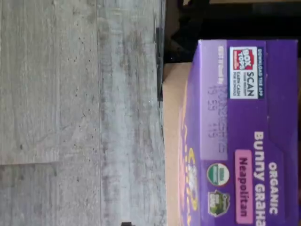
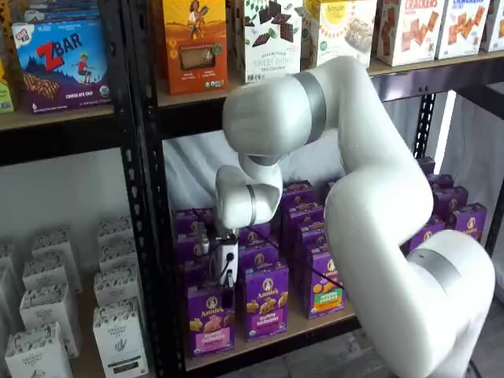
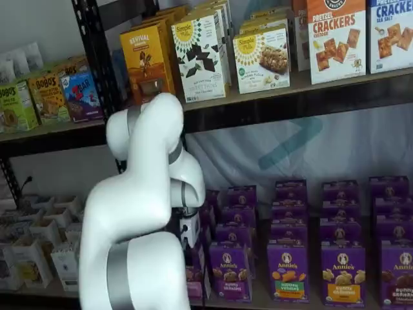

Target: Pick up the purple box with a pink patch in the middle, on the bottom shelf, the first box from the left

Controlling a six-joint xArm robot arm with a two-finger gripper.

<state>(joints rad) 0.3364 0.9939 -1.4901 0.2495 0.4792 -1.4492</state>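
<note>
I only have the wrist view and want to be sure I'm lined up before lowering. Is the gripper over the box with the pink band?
Observer: Yes. In a shelf view the gripper hangs directly above the purple box with the pink band, in the front row next to the rack post.
Operator: Are the fingers open?
Observer: I cannot tell. Only the white gripper body shows clearly, and no gap between the fingers is visible.
Operator: What stands beside that box?
Observer: A similar box with a darker purple patch stands close beside it on the bottom shelf, on the side away from the post.
</note>
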